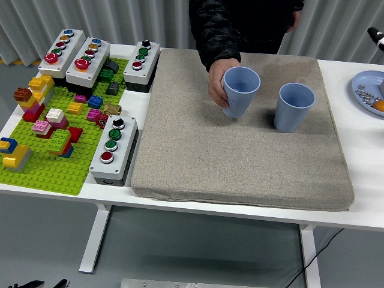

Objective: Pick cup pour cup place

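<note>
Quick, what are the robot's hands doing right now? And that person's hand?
Left hand: only dark fingertips show at the bottom left edge.
Right hand: only a tip shows at the right edge; cannot be told.
Person's hand: holding the tilted blue cup.

Grey mat [240, 162], green brick baseplate [48, 162], button boxes [114, 150], blue plate [367, 90] at right edge
</note>
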